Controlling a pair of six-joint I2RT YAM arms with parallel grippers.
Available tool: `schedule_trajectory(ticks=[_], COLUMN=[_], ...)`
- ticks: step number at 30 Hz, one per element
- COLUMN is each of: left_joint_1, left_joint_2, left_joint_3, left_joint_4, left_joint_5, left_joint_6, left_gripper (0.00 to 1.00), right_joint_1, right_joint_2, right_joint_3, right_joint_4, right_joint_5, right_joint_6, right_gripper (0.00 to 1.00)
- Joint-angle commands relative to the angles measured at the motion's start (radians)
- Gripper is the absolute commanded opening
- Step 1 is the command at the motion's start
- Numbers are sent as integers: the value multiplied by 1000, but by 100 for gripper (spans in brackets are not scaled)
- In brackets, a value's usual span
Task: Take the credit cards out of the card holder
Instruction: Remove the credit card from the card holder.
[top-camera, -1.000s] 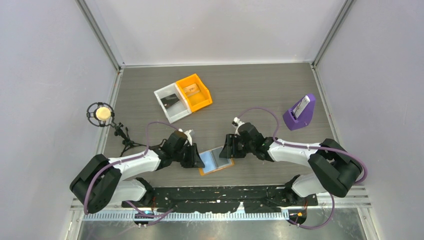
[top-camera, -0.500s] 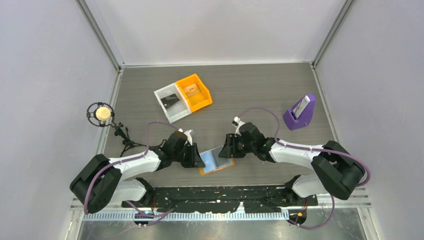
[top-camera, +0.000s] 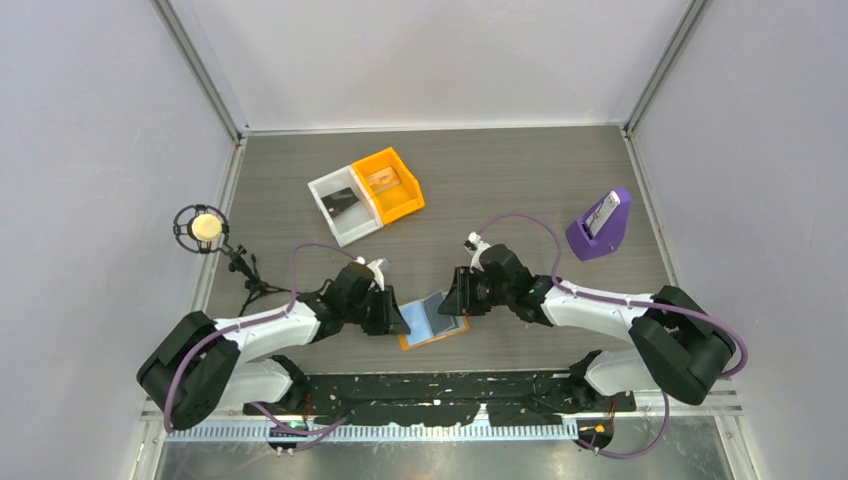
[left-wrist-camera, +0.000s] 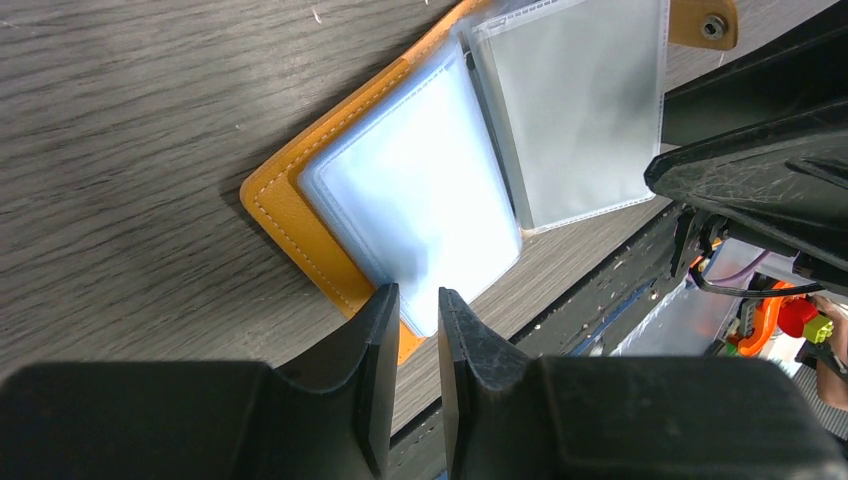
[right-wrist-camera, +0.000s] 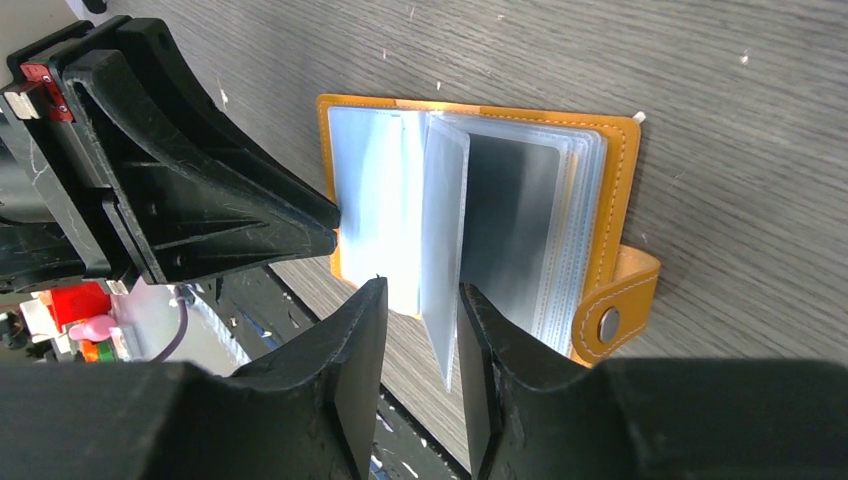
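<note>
The orange card holder lies open flat near the table's front edge, its clear blue sleeves fanned out. My left gripper points down at its near left corner. The jaws stand a narrow gap apart with nothing between them. One sleeve stands upright between the jaws of my right gripper. It rests against the right finger, with a gap to the left finger. A grey card shows through the top sleeve of the right-hand stack. In the top view the grippers flank the holder.
A white bin and an orange bin stand side by side at the back, each with a card in it. A purple wedge stand holding a card sits at the right. A small tripod with a round mic stands at the left.
My right gripper's jaws have narrowed around the upright sleeve. Both arms and the holder have hardly moved.
</note>
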Motion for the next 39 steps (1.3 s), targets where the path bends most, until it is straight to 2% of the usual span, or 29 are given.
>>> schedule_trajectory(ticks=[1, 12, 19, 31, 39], left_joint_1=[-5, -6, -5, -5, -4], left_joint_2=[-41, -81, -102, -194, -176], left_joint_3=[4, 17, 33, 128, 185], left_joint_4=[-35, -84, -111, -263, -303], left_joint_5=[-29, -37, -36, -68, -81], left_joint_6=[8, 5, 8, 35, 62], left_gripper=[23, 23, 23, 24, 24], right_joint_1=[13, 45, 48, 58, 75], right_joint_2=[-24, -13, -11, 5, 24], right_joint_3=[19, 20, 16, 19, 41], right_joint_4=[40, 81, 114, 129, 130], right_joint_5=[-16, -19, -30, -35, -36], right_joint_6=[14, 30, 48, 58, 63], right_gripper=[36, 25, 25, 25, 27])
